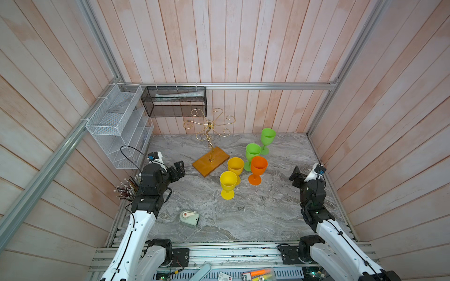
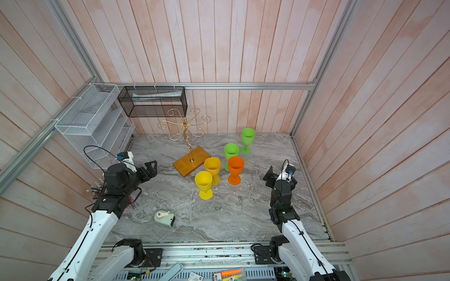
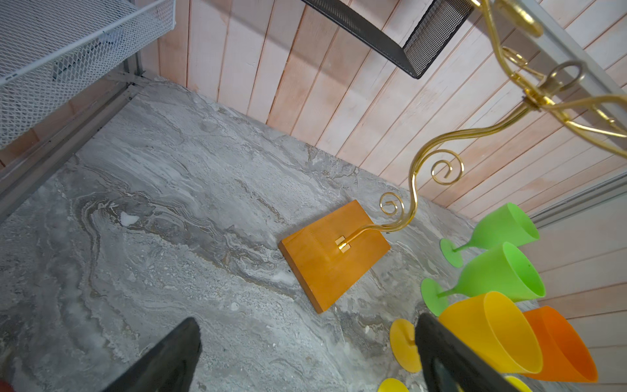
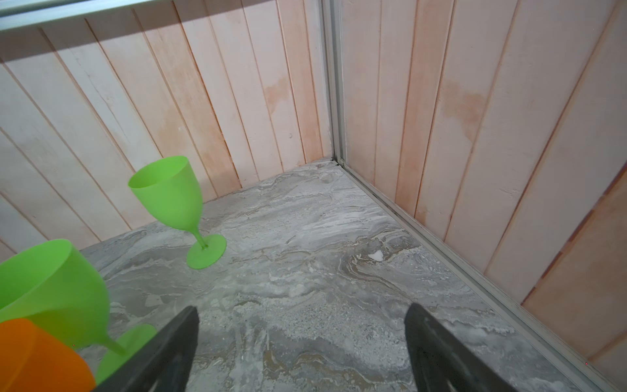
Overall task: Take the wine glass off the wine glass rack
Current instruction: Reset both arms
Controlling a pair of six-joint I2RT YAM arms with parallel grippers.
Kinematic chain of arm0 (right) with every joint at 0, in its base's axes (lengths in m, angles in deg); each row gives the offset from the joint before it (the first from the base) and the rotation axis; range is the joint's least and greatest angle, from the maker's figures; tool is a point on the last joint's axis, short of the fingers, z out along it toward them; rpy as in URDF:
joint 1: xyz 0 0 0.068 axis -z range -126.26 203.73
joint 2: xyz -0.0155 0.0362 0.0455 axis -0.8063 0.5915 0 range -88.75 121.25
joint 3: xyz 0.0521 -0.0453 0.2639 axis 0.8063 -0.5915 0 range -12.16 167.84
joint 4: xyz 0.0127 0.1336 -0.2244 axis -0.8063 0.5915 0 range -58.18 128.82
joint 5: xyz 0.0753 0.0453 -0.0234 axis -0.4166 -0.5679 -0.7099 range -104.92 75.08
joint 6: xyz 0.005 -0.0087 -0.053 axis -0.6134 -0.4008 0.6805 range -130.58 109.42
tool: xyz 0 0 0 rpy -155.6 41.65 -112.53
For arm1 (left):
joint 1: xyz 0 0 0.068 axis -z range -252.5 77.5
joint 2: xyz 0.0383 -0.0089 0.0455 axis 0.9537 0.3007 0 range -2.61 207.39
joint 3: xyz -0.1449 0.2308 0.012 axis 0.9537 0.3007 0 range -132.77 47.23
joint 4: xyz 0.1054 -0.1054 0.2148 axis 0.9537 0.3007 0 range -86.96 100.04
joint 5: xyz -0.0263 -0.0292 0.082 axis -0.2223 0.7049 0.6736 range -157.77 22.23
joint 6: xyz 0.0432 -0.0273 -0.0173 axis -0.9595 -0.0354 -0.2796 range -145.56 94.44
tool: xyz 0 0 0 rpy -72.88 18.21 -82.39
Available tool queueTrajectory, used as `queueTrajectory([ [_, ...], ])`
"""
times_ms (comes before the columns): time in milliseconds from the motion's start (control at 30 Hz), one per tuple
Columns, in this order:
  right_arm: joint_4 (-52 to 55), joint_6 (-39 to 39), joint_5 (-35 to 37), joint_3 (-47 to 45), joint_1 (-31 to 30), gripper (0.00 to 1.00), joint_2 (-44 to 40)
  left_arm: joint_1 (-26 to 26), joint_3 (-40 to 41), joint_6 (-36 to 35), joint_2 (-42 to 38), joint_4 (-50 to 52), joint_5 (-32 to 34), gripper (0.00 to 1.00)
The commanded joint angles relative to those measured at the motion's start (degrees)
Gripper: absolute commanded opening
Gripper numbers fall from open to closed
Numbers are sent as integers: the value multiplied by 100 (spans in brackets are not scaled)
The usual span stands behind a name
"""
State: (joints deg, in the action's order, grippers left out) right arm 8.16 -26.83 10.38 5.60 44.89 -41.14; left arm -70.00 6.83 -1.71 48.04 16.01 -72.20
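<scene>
— Where is the wine glass rack?
— On the marble table, near the back. Curly gold wire on an orange-brown base.
— What is beside it?
— Yellow wine glasses, green wine glasses and an orange wine glass stand just to its right.
— And the grippers?
— The left gripper and the right gripper are spread wide and hold nothing.

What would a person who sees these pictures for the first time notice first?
The bright plastic wine glasses: one orange, two yellow and two green, standing upright in a cluster on the grey marbled table. Beside them, the thin gold wire rack on its orange-brown base holds no glass.
</scene>
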Motion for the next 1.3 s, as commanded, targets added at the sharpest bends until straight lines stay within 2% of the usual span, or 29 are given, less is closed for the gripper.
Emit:
queueTrajectory([
  [0,-937,105,182,-117,49,93,371,-33,381,-318,66,-635,209,100],
  [167,-1431,306,276,-235,82,93,1000,-33,855,-424,381,-1119,336,100],
  [367,-2557,412,198,-476,236,93,1971,-34,950,-728,1008,-1817,555,100],
  [500,-3401,450,176,-580,291,93,2681,-42,769,-1108,1584,-2232,1220,100],
  [633,-3132,539,11,-366,319,92,2796,-106,923,-1414,1990,-3134,1475,100],
  [800,-3264,678,-1,-481,330,91,2702,-350,1091,-1314,2545,-3931,1439,100],
  [967,-3529,926,122,-521,339,91,2772,-410,1450,-1515,2974,-4937,1348,100],
  [1100,-3843,1130,139,-560,385,92,2885,-639,1579,-1500,3192,-5446,1037,100],
  [1267,-4472,907,-291,-803,853,93,3026,-749,1763,-1670,3394,-6153,660,100],
])
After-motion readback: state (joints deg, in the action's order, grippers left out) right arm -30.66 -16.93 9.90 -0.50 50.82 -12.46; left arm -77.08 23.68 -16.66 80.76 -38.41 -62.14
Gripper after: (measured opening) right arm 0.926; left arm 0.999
